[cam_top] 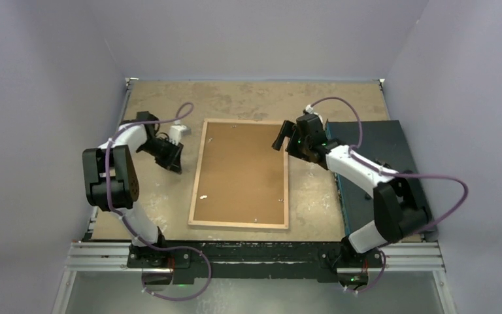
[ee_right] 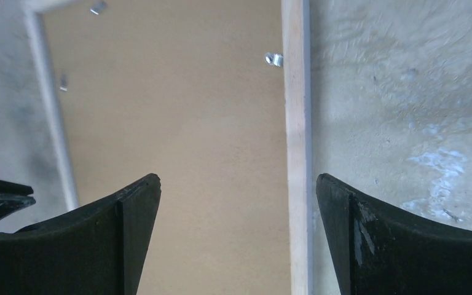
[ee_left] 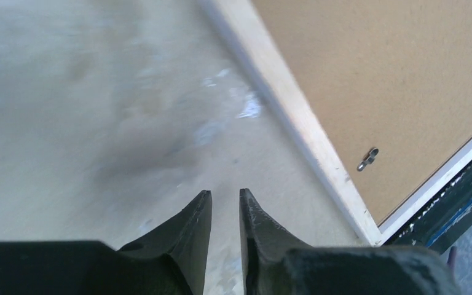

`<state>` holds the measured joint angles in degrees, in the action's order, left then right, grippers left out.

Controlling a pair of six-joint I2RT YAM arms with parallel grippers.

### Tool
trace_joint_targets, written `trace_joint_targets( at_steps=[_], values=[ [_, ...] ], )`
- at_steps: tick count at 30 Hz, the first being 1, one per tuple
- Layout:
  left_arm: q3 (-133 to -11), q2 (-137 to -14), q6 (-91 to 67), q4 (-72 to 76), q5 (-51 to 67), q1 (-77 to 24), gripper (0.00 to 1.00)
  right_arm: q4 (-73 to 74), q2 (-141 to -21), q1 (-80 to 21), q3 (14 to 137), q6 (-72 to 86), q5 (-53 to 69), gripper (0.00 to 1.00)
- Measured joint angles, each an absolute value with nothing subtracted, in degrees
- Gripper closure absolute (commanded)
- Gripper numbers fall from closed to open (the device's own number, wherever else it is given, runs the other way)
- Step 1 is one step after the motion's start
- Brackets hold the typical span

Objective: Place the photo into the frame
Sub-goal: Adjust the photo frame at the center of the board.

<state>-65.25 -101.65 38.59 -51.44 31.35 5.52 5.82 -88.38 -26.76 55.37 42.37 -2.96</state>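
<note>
- Fingers of the left gripper [cam_top: 174,162], seen from the top, hang just off the left side of the frame [cam_top: 197,176]. The frame lies back-up in the middle of the tabletop [cam_top: 255,98] with a brown board [cam_top: 242,170] in it. The right gripper [cam_top: 286,142] is over the frame's right side near its far corner. A dark mat [cam_top: 366,134] lies along the right edge.
- Left wrist view: the two fingers [ee_left: 193,233] are almost together, with a thin gap and nothing in it. Bare tabletop is under them. The frame [ee_left: 301,123] lies off to one side, not touching them.
- Right wrist view: the fingers [ee_right: 129,221] are spread wide and hold nothing. The frame's wood side [ee_right: 296,123] runs between them, closer to one finger. A small metal clip [ee_right: 273,59] sits at its inner edge.
</note>
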Motion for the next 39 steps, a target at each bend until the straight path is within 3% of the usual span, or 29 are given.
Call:
trace_joint_targets(
  at_steps=[4,9,20,29,39],
  values=[
    [-68.93,-100.55,38.92,-53.74,35.05,10.35,0.54,5.34,-81.91,-29.26,55.44,42.83,-5.39,0.01],
    [-67.77,-100.18,41.19,-58.72,41.15,8.91,0.51,-0.23,-83.24,-40.42,55.61,44.1,-2.17,0.01],
    [-65.78,-104.86,41.17,-58.7,43.29,5.72,0.65,-6.63,-99.11,-58.52,62.67,44.27,5.48,0.03],
    [-66.52,-109.32,41.32,-57.87,43.09,3.44,0.72,-9.58,-107.83,-62.19,72.1,40.36,8.62,0.05],
    [-67.26,-109.69,41.06,-57.36,43.05,2.5,0.84,-10.76,-113.69,-63.66,72.4,37.43,11.99,0.07]
  ],
)
